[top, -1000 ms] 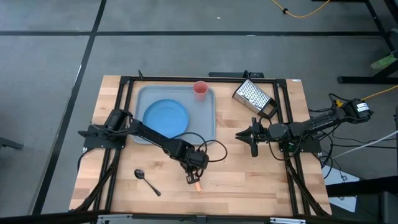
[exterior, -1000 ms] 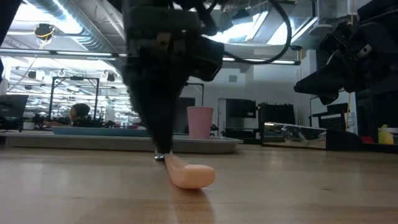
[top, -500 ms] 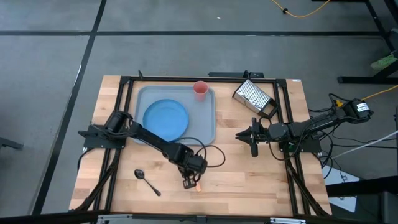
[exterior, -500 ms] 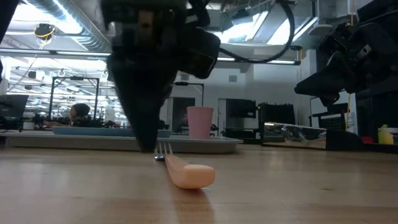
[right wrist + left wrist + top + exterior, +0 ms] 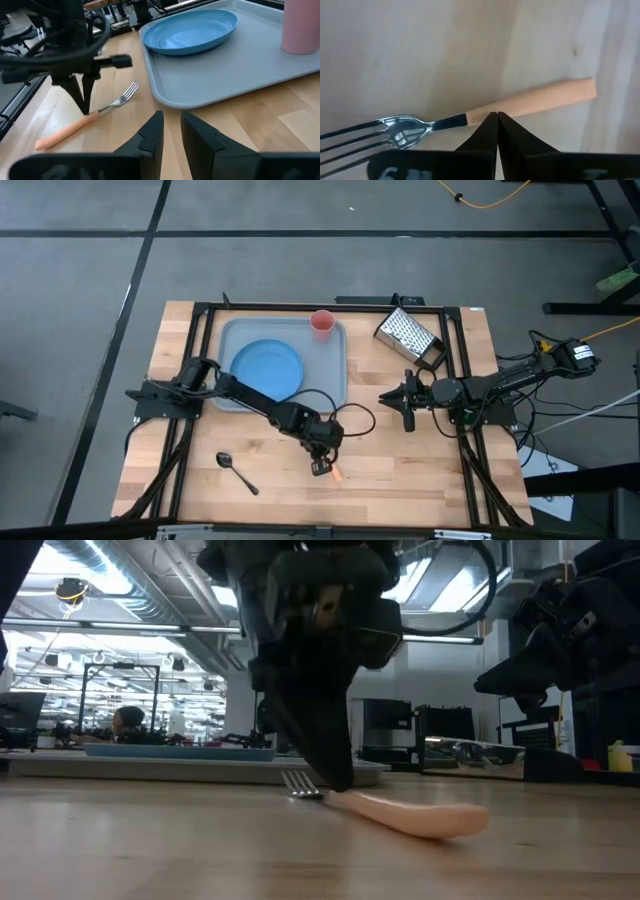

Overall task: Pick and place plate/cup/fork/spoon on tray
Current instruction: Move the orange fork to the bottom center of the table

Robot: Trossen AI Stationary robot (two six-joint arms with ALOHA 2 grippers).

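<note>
Bare wood around fork [image 5: 332,472]; tray [image 5: 334,370] rim just beyond.

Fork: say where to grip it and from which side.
Grip the fork at the near end of its orange handle, coming straight down. It lies flat on the table, and the handle is thicker than the tines. The left tool, fingers together, is at the handle's far end, by the fork's neck.

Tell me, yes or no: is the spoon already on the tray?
No. In the high view the spoon lies on the bare wooden table, apart from the tray, which holds the plate and cup.
</note>
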